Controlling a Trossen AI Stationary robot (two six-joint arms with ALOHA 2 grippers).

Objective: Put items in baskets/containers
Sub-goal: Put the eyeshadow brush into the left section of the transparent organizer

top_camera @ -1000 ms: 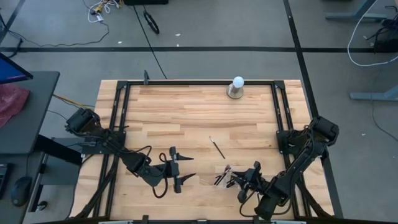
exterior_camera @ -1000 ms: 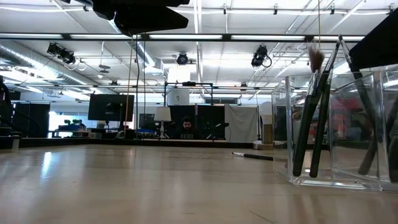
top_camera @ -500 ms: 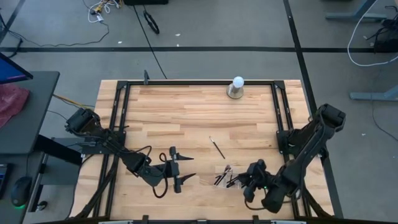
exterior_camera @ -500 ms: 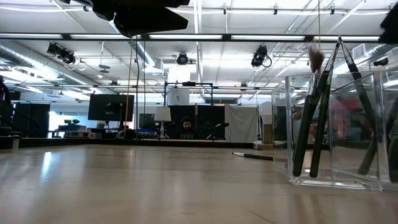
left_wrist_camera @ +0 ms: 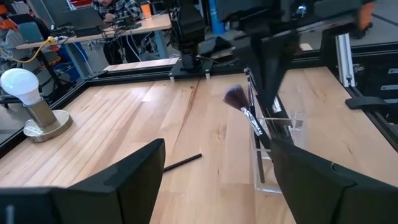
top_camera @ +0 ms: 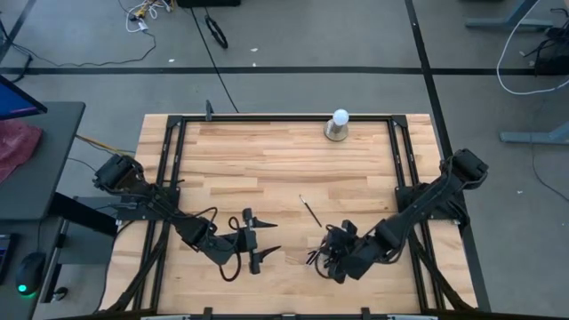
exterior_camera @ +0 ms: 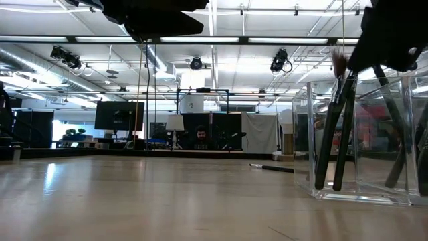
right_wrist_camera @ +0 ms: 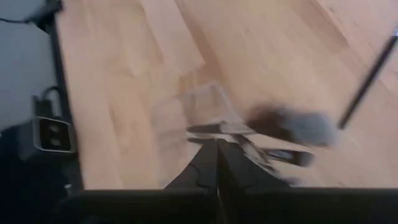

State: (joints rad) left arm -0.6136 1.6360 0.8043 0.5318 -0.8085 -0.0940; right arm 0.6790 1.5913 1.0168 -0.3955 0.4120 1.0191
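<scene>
Right gripper (top_camera: 332,258): fingers pressed together, nothing visibly pinched, right over the clear tray (exterior_camera: 358,137).
Left gripper (top_camera: 260,240): spread wide, empty, beside the tray.
Brushes (exterior_camera: 334,127): leaning inside the tray.
Stray brush (top_camera: 309,212): on the table, near the tray.

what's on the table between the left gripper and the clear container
Nothing: in the high view, bare wood runs from the left gripper to the clear container of brushes.
</scene>
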